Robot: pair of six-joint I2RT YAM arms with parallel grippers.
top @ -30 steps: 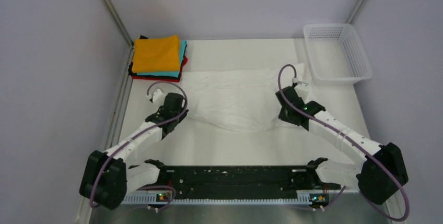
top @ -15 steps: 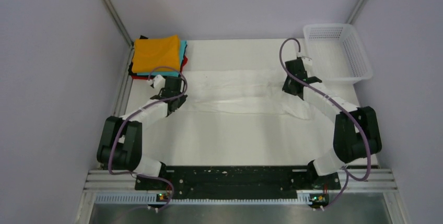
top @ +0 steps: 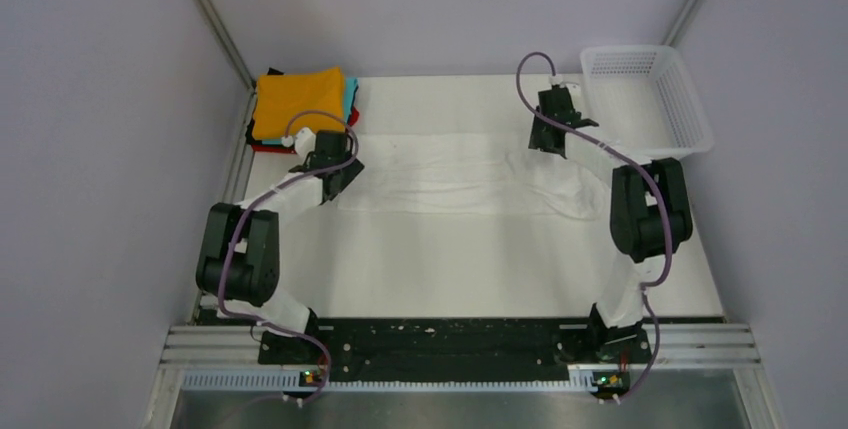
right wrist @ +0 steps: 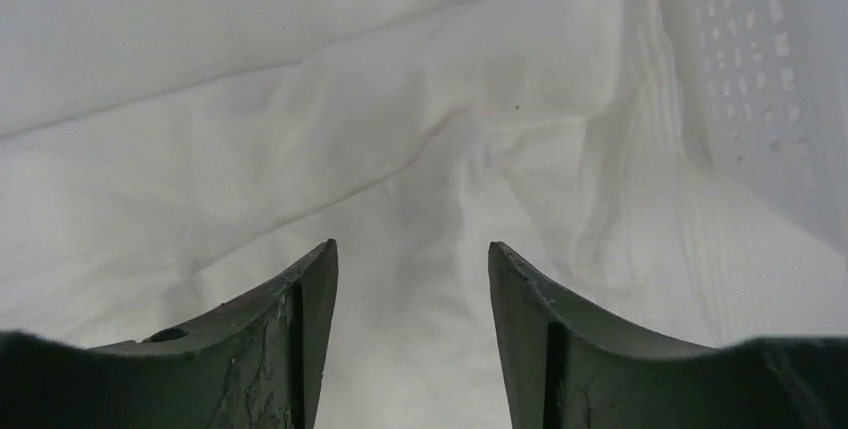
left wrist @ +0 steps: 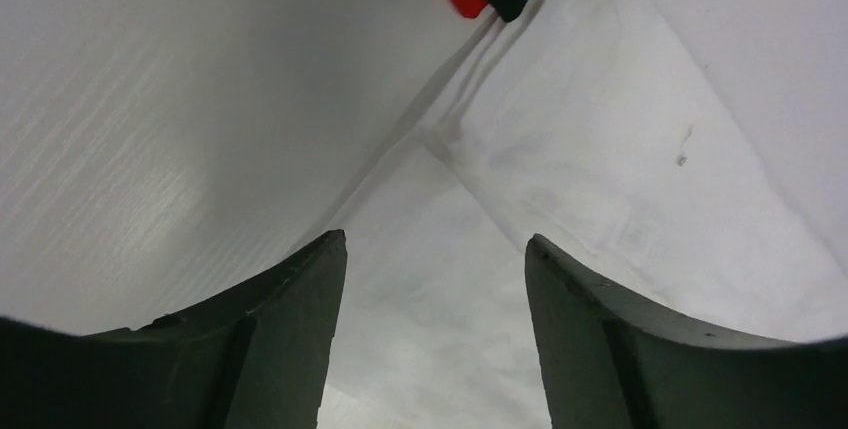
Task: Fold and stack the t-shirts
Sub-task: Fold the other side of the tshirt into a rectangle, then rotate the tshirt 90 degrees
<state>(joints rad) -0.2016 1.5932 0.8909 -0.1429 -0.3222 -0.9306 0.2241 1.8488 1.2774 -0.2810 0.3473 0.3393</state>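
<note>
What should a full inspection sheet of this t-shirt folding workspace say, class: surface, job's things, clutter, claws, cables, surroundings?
Surface: white table.
Job's things: white t-shirt spread flat, wrinkled at its right end; folded stack, orange on top, in the far left corner.
Clutter: white mesh basket in the far right corner.
Claws: left claw open over the shirt's left end; right claw open over its right end; neither holds anything.
Cables: purple cables loop at both wrists.
Surroundings: grey walls; metal rail at the near edge.
</note>
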